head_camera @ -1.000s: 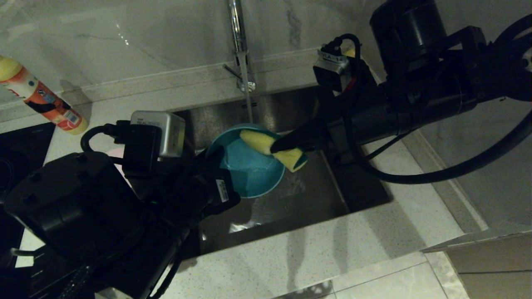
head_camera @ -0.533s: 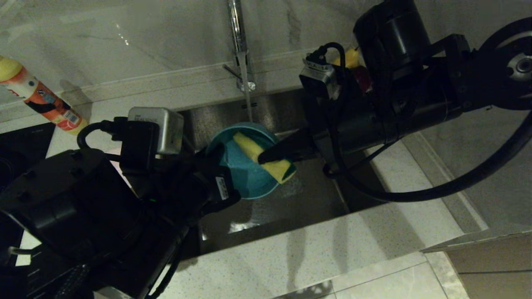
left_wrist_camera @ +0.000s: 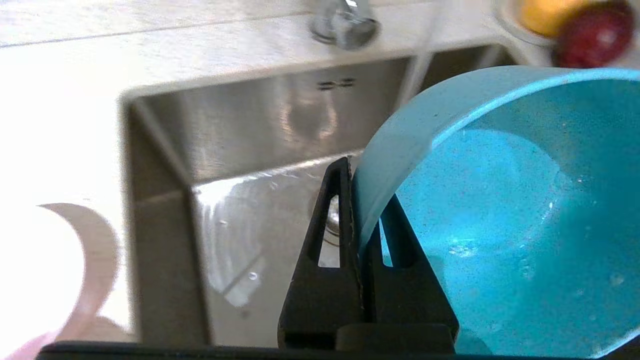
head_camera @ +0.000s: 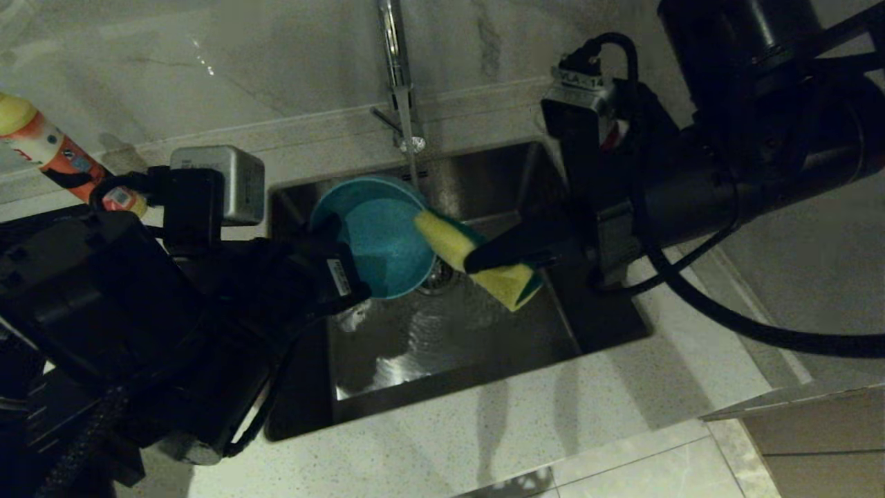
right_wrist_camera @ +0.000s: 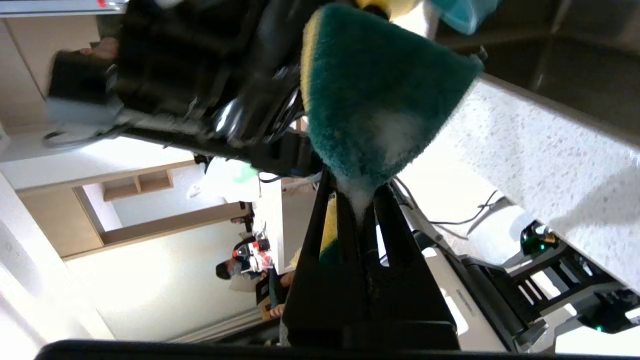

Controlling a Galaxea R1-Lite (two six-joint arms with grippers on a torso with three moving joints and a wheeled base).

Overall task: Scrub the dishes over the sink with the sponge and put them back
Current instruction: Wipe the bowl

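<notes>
The blue bowl (head_camera: 377,235) is pinched at its rim by the left gripper (head_camera: 332,238), whose fingers (left_wrist_camera: 332,240) are pressed together on the wall, one outside and one inside; the bowl is held tilted above the left part of the sink (head_camera: 449,339), its hollow turned toward the right. Just beside its right rim, the sponge (head_camera: 477,259) is clamped between the closed fingers of the right gripper (head_camera: 477,263), the yellow foam seen from the head and the green scouring face (right_wrist_camera: 380,95) from the wrist; whether sponge and bowl touch cannot be told. Wet steel and the drain (head_camera: 437,279) are seen below them. Farther back, water is seen falling from the faucet (head_camera: 394,62) at the sink's rear edge. On the counter's far left a bottle (head_camera: 48,155) is seen, and by the sink's far right corner a dish of fruit (left_wrist_camera: 575,25).
</notes>
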